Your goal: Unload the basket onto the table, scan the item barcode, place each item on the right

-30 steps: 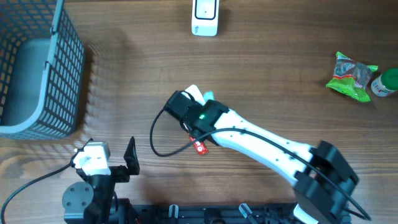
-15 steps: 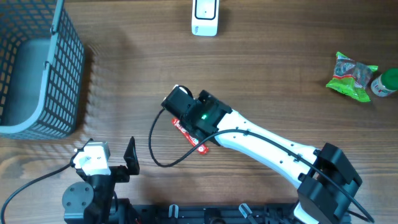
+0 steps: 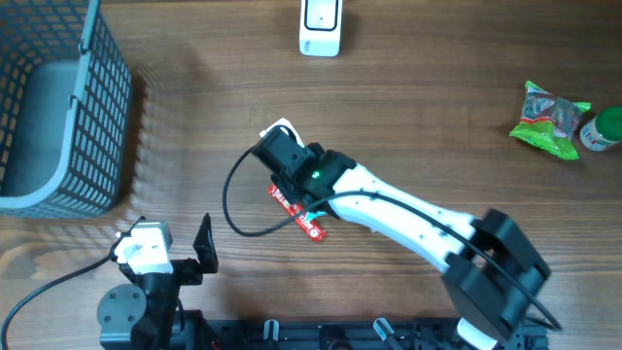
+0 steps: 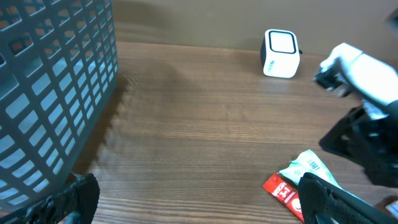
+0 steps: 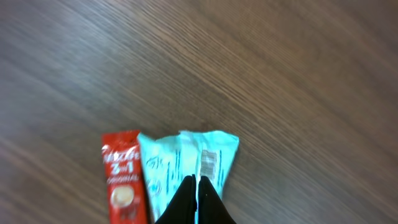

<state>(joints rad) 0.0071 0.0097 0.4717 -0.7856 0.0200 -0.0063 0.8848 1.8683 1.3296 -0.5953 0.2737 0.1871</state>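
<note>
Right tool (image 5: 198,186) swung left — shut and empty above the pale packet (image 5: 177,155)

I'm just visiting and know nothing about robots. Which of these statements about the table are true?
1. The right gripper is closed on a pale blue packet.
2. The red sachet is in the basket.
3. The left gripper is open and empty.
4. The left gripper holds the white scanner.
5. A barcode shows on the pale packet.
1. False. The right gripper is shut and empty above the pale blue packet.
2. False. The red sachet lies on the table beside that packet, well away from the basket.
3. True. The left gripper is wide open with nothing between its fingers.
4. False. The white scanner stands alone at the table's far edge.
5. True. The barcode faces up.
</note>
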